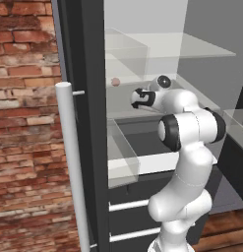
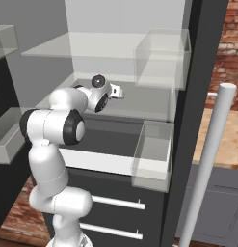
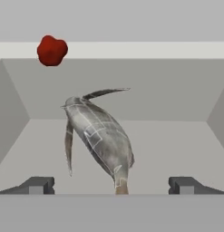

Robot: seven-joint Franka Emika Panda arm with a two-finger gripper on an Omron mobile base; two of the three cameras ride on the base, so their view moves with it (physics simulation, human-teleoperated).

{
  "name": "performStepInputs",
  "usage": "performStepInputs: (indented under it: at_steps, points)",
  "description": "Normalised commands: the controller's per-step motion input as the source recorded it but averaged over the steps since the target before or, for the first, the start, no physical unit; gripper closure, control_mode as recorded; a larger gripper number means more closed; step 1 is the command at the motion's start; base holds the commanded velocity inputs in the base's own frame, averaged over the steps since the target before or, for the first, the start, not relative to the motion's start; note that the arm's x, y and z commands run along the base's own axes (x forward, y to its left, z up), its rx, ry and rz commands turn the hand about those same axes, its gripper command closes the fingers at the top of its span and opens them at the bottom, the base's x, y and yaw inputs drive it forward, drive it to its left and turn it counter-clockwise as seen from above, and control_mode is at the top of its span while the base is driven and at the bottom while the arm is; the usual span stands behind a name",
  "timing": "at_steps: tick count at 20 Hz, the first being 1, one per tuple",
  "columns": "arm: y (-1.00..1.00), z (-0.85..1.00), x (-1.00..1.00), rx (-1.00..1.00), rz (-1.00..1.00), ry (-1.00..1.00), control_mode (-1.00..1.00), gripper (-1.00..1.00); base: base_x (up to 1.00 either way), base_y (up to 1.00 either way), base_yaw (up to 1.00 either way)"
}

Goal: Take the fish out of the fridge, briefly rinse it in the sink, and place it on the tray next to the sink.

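Note:
In the hand view the silvery-grey fish point(image 3: 102, 136) lies on the pale shelf floor of the fridge point(image 1: 86, 74), a short way ahead of my gripper point(image 3: 111, 186), with its tail pointing back between the two fingertips point(image 3: 41, 185). The jaws stand wide open with nothing between them and do not touch the fish. In the base views my gripper point(image 1: 134, 98) point(image 2: 121, 91) reaches into the middle shelf of the open fridge point(image 2: 197, 72). The sink and the tray are out of view.
A small red-pink ball point(image 3: 52, 50) point(image 1: 115, 81) rests at the back of the same shelf. Clear door bins point(image 2: 152, 154) point(image 1: 123, 157) and the fridge's white-fronted flat bottom sit just below the arm. The long silver door handle point(image 1: 71, 162) stands left, against a brick wall point(image 1: 24, 123).

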Motion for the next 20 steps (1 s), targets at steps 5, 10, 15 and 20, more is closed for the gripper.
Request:
performStepInputs:
  at_steps: [5, 10, 15, 20]
  points:
    - [-0.03, -0.01, 0.13, 0.0, 0.0, 0.0, -1.0, -1.0, 0.0, 0.0, 0.0]
    - [-0.07, -0.08, 0.17, 0.0, 0.0, 0.0, -1.0, -1.0, 0.0, 0.0, 0.0]
    - [-0.1, -0.06, 0.1, 0.0, 0.0, 0.0, -1.0, -1.0, 0.0, 0.0, 0.0]
    - [-0.05, -0.13, 0.13, 0.0, 0.0, 0.0, -1.0, -1.0, 0.0, 0.0, 0.0]
